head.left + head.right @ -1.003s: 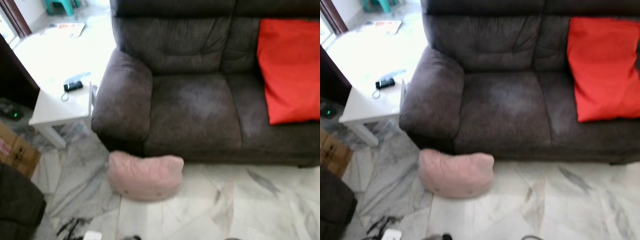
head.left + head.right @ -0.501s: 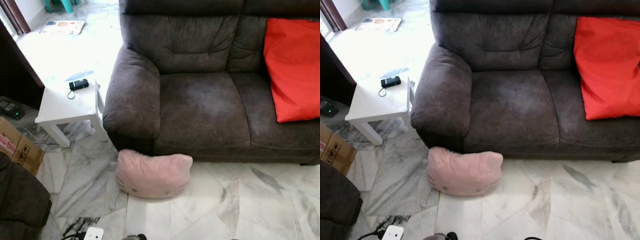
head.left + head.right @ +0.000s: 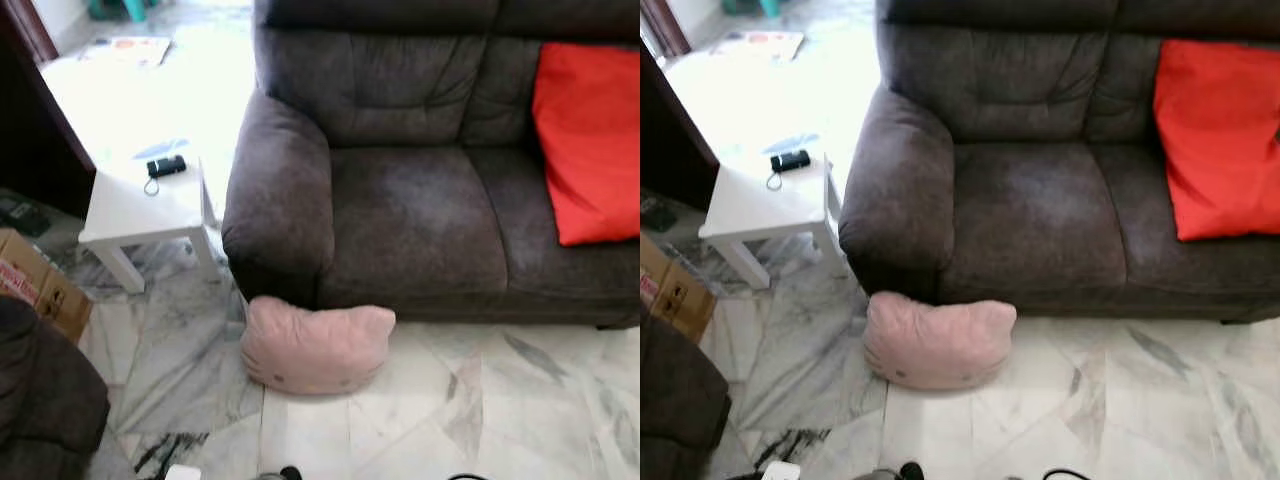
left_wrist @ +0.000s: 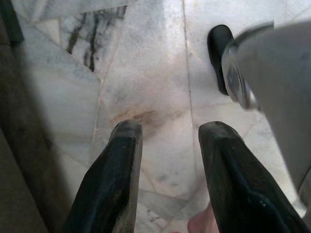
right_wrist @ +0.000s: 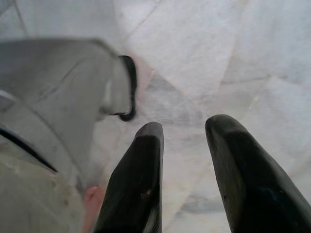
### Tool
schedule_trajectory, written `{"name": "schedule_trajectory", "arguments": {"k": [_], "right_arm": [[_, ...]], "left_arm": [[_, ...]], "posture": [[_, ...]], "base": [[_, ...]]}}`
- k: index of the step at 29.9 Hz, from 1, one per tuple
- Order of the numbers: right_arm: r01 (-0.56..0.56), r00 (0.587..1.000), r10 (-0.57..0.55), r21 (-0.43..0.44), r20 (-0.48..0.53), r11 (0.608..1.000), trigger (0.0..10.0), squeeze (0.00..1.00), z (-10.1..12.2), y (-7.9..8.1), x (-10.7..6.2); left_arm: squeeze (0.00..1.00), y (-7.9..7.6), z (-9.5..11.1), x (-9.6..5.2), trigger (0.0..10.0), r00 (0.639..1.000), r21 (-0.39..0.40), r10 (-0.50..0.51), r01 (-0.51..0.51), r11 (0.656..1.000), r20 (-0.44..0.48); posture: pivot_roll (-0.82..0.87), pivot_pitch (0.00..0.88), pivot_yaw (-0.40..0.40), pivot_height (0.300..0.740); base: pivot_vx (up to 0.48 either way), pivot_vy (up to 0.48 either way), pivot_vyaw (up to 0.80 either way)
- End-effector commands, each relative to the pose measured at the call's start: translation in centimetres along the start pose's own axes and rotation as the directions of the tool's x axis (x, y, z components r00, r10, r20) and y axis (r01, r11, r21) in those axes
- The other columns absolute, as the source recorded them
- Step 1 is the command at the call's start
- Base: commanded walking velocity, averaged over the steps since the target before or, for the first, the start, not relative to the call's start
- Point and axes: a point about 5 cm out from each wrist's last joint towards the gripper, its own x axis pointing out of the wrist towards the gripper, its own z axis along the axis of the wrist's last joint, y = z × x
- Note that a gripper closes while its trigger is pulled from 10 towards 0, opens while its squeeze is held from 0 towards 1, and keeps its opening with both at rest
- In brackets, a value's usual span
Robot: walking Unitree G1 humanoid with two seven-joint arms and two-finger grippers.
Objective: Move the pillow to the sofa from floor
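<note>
White little table (image 3: 130,212) is sitting at the left of the frame with a black gadget (image 3: 166,166) on it, and a box (image 3: 40,290) is poking in at the left edge below that. Moving right, the pink pillow (image 3: 318,346) is lying on the marble floor (image 3: 520,410), lower centre of the frame, tucked against the sofa (image 3: 420,215) base just under the armrest. So it's not on the seat at this point, and getting it up there is the whole job as far as I can judge. Seat cushion above it is looking free, and a red cushion (image 3: 590,140) is leaning at the right edge.

Both arms are hanging low, wrist cams pointing at the floor. Left gripper (image 4: 167,133) is holding nothing, fingers spread apart. Right gripper (image 5: 183,127) same deal, spread and gripping nothing.

Compared with a second ago, everything is sliding right in the frame, so the camera is shifting, not the stuff. Pillow itself isn't moving relative to the sofa.
</note>
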Motion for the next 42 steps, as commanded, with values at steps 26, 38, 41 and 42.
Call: {"name": "schedule_trajectory", "arguments": {"k": [26,38,41,42], "right_arm": [[-0.014,0.965,0.017,-0.016,0.263,1.0,10.0,0.0,1.7,-0.1,-0.5],[-0.115,0.649,0.157,-0.108,0.745,0.987,10.0,0.0,19.4,6.7,-2.7],[-0.12,0.619,0.159,-0.107,0.769,0.987,10.0,0.0,20.0,6.9,-3.1],[-0.12,0.619,0.159,-0.107,0.769,0.987,10.0,0.0,20.0,6.9,-3.1]], "left_arm": [[0.0,0.7,3.1,-0.7,10.0,0.931,-0.083,0.133,-0.111,0.99,0.341],[0.0,2.0,15.6,-3.1,10.0,0.644,-0.145,0.188,-0.12,0.982,0.742],[0.0,2.2,16.5,-3.6,10.0,0.611,-0.145,0.193,-0.128,0.981,0.768],[0.0,2.2,16.5,-3.6,10.0,0.611,-0.145,0.193,-0.128,0.981,0.768]], "posture": [[0.05,0.177,0.014,0.74],[0.06,0.183,0.005,0.74],[0.06,0.183,0.006,0.74],[0.06,0.183,0.006,0.74]], "base": [[0.0,0.058,0.0],[0.0,0.0,0.0],[0.0,0.0,0.0],[0.0,0.0,0.0]]}}
